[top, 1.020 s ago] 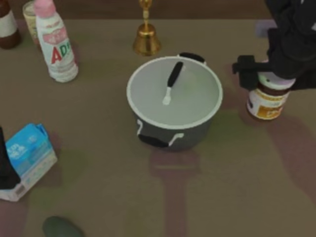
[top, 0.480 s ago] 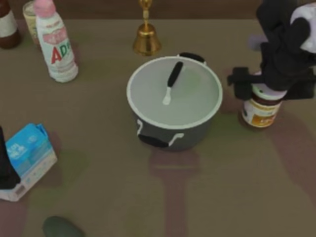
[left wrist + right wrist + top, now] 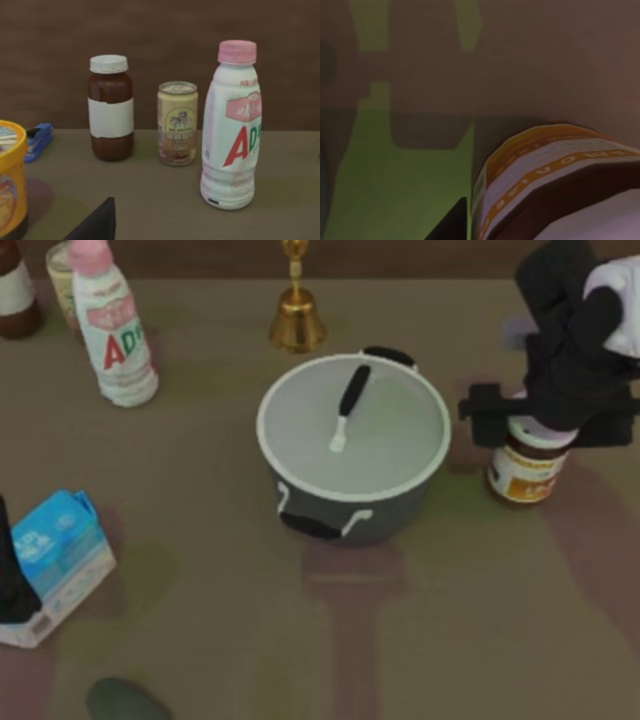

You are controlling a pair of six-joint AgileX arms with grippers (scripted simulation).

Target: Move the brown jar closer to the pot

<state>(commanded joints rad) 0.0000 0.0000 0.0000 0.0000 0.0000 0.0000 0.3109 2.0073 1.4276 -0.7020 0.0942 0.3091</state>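
Right gripper [image 3: 545,420] sits over the brown jar [image 3: 525,470], jaws clamped at its lid, carrying it toward the pot [image 3: 352,445]; jar is near the pot's 3 o'clock, apart from it. Lid partly hidden under the gripper. Left gripper parked at 8 o'clock, jaws: cannot tell.

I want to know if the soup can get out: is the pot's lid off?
No, the pot has its light-grey lid sitting flat on top, with the black handle across the middle, in the top view.
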